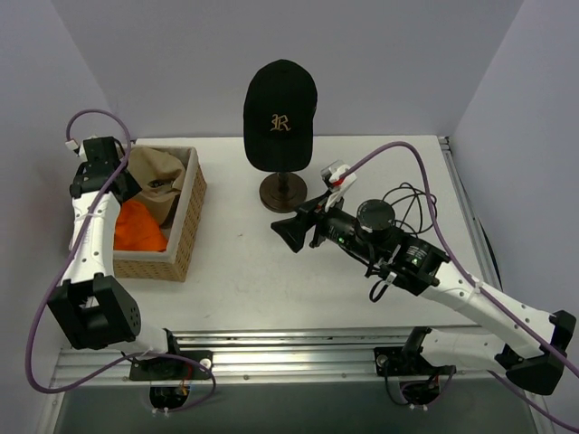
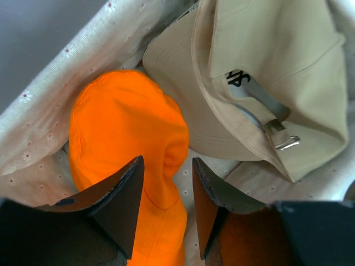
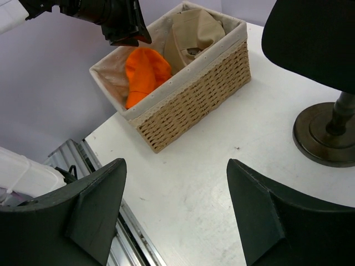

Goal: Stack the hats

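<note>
A black cap with a gold "R" (image 1: 280,113) sits on top of a dark stand (image 1: 283,191) at the back middle. A tan cap (image 2: 266,83) and a bright orange hat (image 2: 127,127) lie in a wicker basket (image 1: 185,237) at the left. My left gripper (image 2: 166,160) is open, hanging just over the orange hat's edge, holding nothing; it also shows in the top view (image 1: 118,185). My right gripper (image 3: 176,166) is open and empty above bare table, pointing toward the basket (image 3: 194,94). No pink hat shows.
The basket has a flowered cloth liner (image 2: 44,94). The stand's round base (image 3: 327,133) is just behind my right gripper. Grey walls close in the left, back and right. A metal rail (image 1: 298,348) runs along the near edge.
</note>
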You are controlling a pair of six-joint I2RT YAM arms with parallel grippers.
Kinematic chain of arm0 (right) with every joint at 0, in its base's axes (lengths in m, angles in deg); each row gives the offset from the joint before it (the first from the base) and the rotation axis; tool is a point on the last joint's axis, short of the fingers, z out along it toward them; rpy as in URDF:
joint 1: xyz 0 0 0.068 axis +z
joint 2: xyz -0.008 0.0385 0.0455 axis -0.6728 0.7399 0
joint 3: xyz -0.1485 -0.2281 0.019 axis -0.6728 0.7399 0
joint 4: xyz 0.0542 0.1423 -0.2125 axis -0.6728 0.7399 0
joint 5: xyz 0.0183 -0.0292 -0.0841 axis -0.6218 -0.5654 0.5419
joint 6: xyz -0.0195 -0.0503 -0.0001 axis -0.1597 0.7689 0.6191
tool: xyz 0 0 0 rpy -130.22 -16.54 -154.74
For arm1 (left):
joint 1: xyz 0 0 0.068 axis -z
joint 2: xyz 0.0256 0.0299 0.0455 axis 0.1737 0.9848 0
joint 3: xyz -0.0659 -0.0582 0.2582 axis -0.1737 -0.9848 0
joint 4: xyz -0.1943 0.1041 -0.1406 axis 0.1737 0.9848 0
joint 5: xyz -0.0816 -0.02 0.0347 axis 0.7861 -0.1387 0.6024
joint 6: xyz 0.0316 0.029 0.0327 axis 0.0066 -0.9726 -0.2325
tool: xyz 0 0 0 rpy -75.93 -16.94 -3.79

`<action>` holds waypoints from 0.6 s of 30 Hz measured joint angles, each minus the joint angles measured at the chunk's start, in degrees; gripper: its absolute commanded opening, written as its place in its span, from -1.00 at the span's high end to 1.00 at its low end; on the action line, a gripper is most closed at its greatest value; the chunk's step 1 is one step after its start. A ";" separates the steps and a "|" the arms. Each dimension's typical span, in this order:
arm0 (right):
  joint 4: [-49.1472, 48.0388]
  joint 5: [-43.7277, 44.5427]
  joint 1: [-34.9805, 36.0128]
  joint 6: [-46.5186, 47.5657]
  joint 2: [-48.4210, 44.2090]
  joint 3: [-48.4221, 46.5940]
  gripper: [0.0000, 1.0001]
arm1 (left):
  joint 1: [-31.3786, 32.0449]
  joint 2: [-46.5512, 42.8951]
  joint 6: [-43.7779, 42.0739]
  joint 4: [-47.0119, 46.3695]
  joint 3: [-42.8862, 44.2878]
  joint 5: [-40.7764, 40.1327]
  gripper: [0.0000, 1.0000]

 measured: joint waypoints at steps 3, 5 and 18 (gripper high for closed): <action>0.09 0.85 0.17 0.52 -0.13 0.00 -0.38 | 0.00 1.44 0.11 0.07 -0.52 -0.28 0.07; 0.24 1.27 0.22 0.87 -0.35 0.00 -0.38 | 0.00 2.25 0.20 0.07 -0.52 -0.57 0.10; 0.50 3.41 0.22 1.75 -2.99 0.02 -0.38 | 0.00 2.43 1.66 -0.31 -1.62 -1.86 0.95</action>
